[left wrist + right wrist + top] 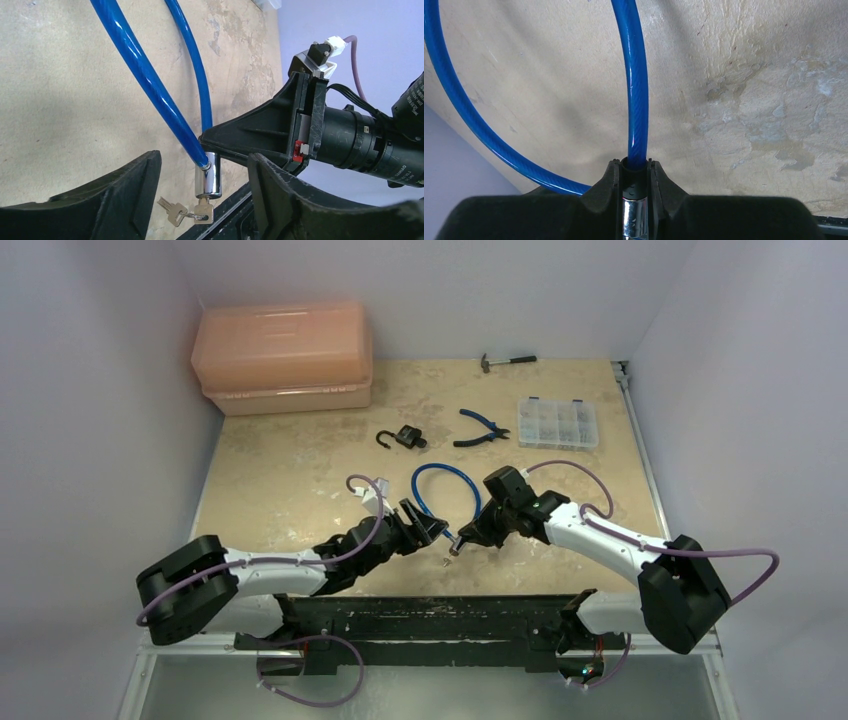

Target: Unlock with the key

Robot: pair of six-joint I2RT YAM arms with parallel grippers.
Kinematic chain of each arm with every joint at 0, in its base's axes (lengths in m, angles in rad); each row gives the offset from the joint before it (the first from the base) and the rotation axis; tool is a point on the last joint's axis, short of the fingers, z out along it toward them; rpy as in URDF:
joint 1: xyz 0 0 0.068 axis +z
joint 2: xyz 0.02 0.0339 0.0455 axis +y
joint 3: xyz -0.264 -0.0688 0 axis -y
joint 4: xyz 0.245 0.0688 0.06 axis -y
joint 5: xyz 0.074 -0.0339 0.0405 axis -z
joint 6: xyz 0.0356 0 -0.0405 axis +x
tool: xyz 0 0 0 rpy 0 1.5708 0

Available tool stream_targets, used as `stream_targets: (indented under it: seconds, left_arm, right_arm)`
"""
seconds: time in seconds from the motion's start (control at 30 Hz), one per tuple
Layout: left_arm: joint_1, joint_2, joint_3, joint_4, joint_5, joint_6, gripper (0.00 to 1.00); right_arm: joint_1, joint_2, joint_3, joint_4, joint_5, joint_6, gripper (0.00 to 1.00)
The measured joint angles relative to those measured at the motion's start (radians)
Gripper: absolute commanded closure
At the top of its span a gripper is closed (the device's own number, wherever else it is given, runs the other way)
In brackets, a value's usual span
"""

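Key [204, 212] in cable end [210, 176], beyond wide left hand [204, 167]; right hand [634, 169] clamps it.

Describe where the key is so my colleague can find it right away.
On the tan table, find the blue cable loop in the middle. Its chrome end is pinched in the right gripper. The key is the small metallic one plugged into it, not the spare dangling beside it.
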Motion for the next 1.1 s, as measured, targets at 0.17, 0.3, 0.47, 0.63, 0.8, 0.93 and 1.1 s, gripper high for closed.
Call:
stream_targets:
  seconds: [0.17, 0.3, 0.47, 0.63, 0.8, 0.93, 1.1]
  left_arm:
    - [0.007, 0.046, -0.001, 0.066, 0.027, -0.005, 0.50]
    - [0.013, 0.085, -0.002, 0.128, 0.045, -0.010, 0.51]
    - [0.021, 0.132, -0.006, 0.188, 0.060, -0.018, 0.52]
    - [0.026, 0.163, -0.006, 0.229, 0.070, -0.018, 0.51]
    - [0.028, 0.196, -0.006, 0.257, 0.090, -0.019, 0.45]
    - [0.028, 0.227, -0.006, 0.264, 0.112, -0.026, 0.38]
    - [0.028, 0.233, -0.006, 0.266, 0.121, -0.029, 0.45]
  right_arm:
    - [0.000, 0.000, -0.001, 0.002, 0.000, 0.000, 1.00]
    - [0.000, 0.000, -0.001, 0.003, 0.000, 0.000, 1.00]
    - [-0.001, -0.001, -0.002, 0.002, 0.008, -0.003, 1.00]
    - [-0.001, -0.009, -0.005, -0.003, 0.021, -0.004, 1.00]
    - [-0.001, -0.011, -0.011, -0.003, 0.029, -0.004, 1.00]
    - [0.000, -0.015, -0.011, 0.005, 0.017, -0.004, 1.00]
    - [0.000, -0.020, -0.011, 0.007, 0.007, -0.004, 1.00]
